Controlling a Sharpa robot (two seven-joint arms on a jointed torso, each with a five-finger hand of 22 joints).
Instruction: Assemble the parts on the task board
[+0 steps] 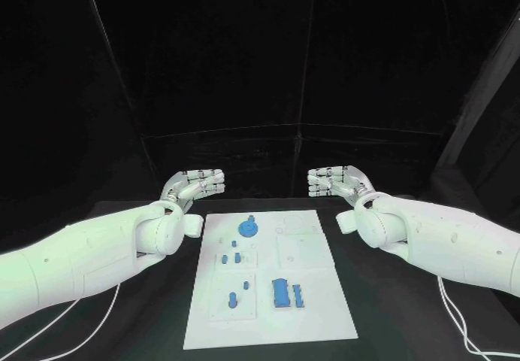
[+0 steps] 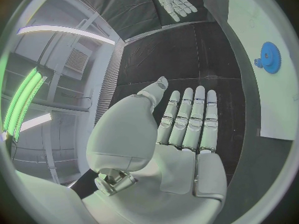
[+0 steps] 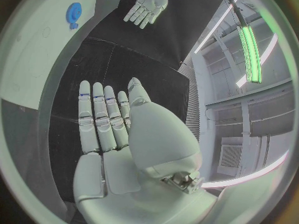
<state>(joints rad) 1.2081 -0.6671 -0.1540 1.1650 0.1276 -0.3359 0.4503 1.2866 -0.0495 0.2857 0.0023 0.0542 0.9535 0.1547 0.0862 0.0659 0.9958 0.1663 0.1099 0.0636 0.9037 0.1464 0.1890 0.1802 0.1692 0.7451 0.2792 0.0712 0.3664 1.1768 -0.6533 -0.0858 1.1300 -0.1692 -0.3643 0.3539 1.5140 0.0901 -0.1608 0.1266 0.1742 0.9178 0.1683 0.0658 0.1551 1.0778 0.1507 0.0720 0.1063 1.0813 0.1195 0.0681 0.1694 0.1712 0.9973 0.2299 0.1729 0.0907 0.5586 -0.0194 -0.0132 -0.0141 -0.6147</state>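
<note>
The white task board (image 1: 309,259) lies in the middle of the black table. A round blue gear (image 1: 248,225) sits near its far end, small blue pegs (image 1: 231,258) stand mid-board, and a larger blue block (image 1: 286,292) lies near the front. My left hand (image 1: 196,184) hovers beyond the board's far left corner, fingers straight and empty. My right hand (image 1: 340,183) mirrors it past the far right corner, also flat and empty. The left wrist view shows the flat left hand (image 2: 187,119), the gear (image 2: 269,57) and the right hand (image 2: 176,0). The right wrist view shows the right hand (image 3: 106,117), gear (image 3: 74,13) and left hand (image 3: 148,5).
Black table surface (image 1: 141,316) surrounds the board on all sides. Dark curtains close off the back. White cables (image 1: 461,323) trail from both arms near the table's front corners.
</note>
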